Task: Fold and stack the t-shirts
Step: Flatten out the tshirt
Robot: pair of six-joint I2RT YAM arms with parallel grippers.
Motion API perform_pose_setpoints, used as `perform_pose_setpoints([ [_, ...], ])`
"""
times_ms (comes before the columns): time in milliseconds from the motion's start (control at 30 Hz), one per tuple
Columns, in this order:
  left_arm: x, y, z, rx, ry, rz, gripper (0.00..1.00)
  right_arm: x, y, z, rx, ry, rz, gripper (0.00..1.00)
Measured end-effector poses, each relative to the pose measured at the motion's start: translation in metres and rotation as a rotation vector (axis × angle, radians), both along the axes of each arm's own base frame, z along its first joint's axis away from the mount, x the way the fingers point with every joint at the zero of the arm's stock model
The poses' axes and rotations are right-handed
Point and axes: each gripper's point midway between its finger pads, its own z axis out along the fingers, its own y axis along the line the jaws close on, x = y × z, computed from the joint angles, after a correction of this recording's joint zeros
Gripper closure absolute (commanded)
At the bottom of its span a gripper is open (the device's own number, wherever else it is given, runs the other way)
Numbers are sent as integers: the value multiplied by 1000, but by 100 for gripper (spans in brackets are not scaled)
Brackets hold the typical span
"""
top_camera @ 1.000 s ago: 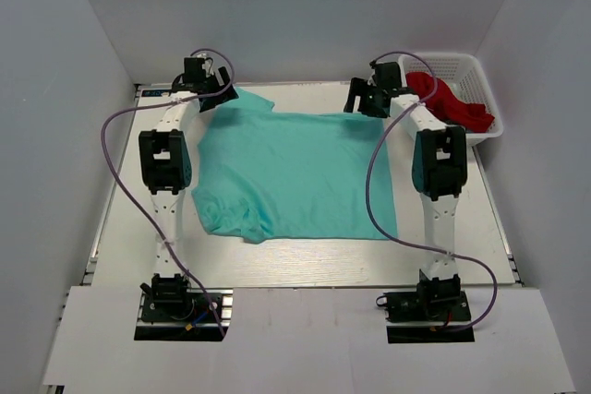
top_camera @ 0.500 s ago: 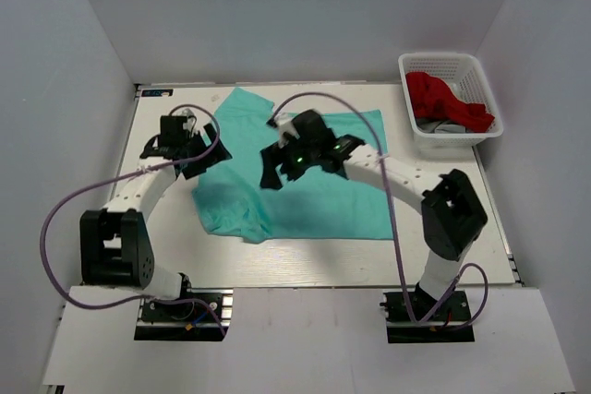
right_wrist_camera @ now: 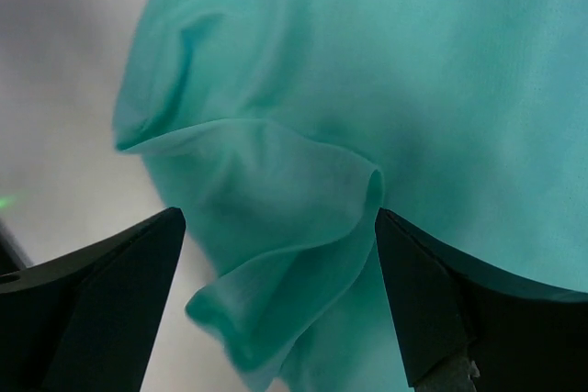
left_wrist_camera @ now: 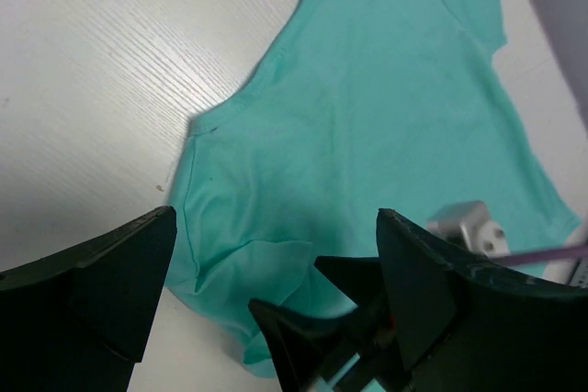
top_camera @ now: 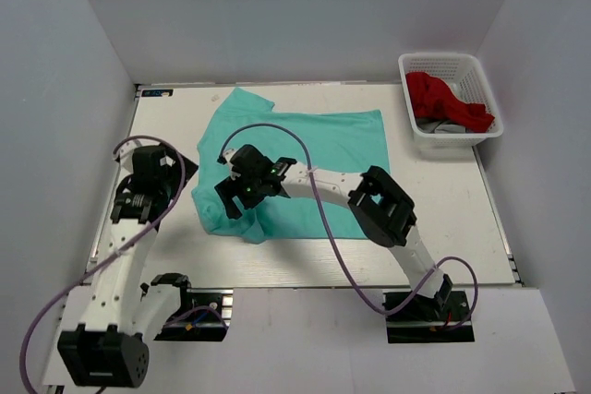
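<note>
Right claw (right_wrist_camera: 278, 222) released, jaws spread over bunched lower-left corner of shirt (top_camera: 314, 149); left claw (left_wrist_camera: 276, 227) released, left of frame. Shirt mid-frame on tabletop (top_camera: 443, 209), mostly flat. No fold yet; folding, stacking remain

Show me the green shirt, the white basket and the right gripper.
green shirt (top_camera: 319, 149), top external view, flat middle of the cloth.
white basket (top_camera: 440, 55), top external view, far rim.
right gripper (right_wrist_camera: 278, 215), right wrist view, midway between its fingertips.
</note>
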Motion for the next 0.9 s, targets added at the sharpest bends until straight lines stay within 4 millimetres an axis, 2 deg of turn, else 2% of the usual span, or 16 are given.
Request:
perform_pose_setpoints([
  [100, -14, 7, 11, -2, -69, 52, 0, 6, 0, -18, -44, 4, -42, 13],
  [167, -18, 10, 16, -3, -105, 78, 0, 9, 0, -25, -59, 8, -65, 22],
  [200, -20, 12, 19, -3, -118, 88, 0, 9, 0, -27, -63, 9, -69, 37],
  [300, -20, 14, 25, -8, -143, 106, 0, 12, 1, -26, -63, 9, -85, 72],
  [367, -20, 14, 25, -8, -146, 112, 0, 10, 2, -25, -59, 16, -92, 85],
  [400, -19, 15, 25, -9, -144, 115, 0, 10, 2, -25, -59, 17, -92, 95],
  [433, -19, 15, 24, -8, -143, 116, 0, 9, 2, -25, -59, 19, -93, 100],
  [600, -17, 15, 19, -6, -124, 122, 0, -3, 8, -24, -55, 22, -65, 100],
  [700, -16, 16, 16, -5, -110, 123, 0, -17, 11, -19, -38, 45, -22, 100],
  [900, -14, 15, 12, -3, -96, 122, 0, -74, 7, 7, 23, 112, 132, 100],
])
